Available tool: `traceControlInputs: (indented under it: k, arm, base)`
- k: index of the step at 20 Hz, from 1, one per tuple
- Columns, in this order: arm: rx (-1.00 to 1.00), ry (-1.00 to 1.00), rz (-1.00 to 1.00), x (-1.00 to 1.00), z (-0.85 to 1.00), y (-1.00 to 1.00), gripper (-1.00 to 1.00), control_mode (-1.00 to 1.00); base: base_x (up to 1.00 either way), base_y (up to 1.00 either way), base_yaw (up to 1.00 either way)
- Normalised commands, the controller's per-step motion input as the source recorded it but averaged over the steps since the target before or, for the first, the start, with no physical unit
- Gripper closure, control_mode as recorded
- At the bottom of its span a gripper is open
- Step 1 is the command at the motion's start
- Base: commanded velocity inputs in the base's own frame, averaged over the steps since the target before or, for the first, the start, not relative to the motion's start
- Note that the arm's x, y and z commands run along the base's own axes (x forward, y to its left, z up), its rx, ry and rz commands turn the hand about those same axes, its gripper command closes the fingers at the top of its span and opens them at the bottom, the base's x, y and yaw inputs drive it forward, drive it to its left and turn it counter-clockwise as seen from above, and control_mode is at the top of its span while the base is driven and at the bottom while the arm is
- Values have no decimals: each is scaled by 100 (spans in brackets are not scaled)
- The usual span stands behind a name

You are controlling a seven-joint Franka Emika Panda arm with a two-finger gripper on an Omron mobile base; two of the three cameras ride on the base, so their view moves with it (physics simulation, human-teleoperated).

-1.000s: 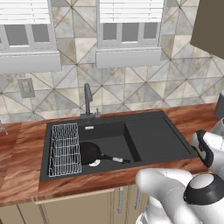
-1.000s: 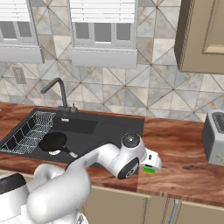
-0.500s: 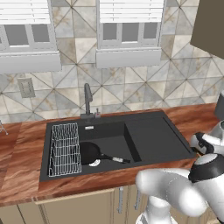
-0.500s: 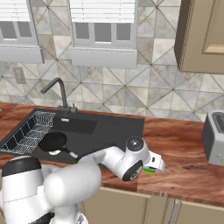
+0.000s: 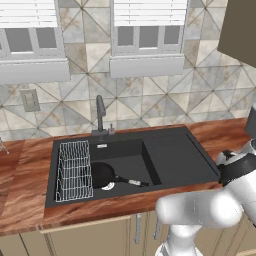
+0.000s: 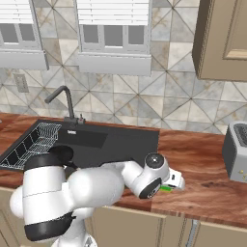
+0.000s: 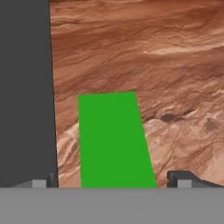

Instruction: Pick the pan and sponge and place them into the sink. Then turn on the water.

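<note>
- on the wooden counter (image 7: pixel 175 65), right of the sink (image 5: pixel 170 155), the sponge (image 7: pixel 113 140) lies flat.
- gripper (image 7: pixel 114 179) hangs over it, fingers (image 7: pixel 183 178) spread wide on either side, not clamped.
- pan (image 5: pixel 102 175) sits in the basin beside the wire rack (image 5: pixel 74 170).

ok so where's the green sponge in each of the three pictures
Left base view: I can't make it out; the arm covers the counter at the lower right.
Right base view: a green sliver of the sponge under the hand, lower middle right, on the wooden counter.
Hand view: lower middle, lying between the open tool's tips.
Shared landmark: the black sink's right edge, beside the sponge.
</note>
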Motion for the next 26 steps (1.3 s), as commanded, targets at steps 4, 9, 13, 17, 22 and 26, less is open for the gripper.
traceControlInputs:
  k: [4, 9, 13, 17, 22, 26]
  arm:
    - [3, 0, 0, 22, -20, -16, -100, -100]
    - [3, 0, 0, 22, -19, -17, -100, -100]
    - [4, 0, 0, 21, -19, -18, -100, -100]
    - [3, 0, 0, 19, -20, -13, 100, -100]
    - [2, 0, 0, 24, -15, -3, 100, -100]
    - [5, 0, 0, 3, -6, -4, 100, -100]
  base:
    - [0, 0, 0]
    - [0, 0, 0]
    - [0, 0, 0]
    - [0, 0, 0]
    - [0, 0, 0]
    - [0, 0, 0]
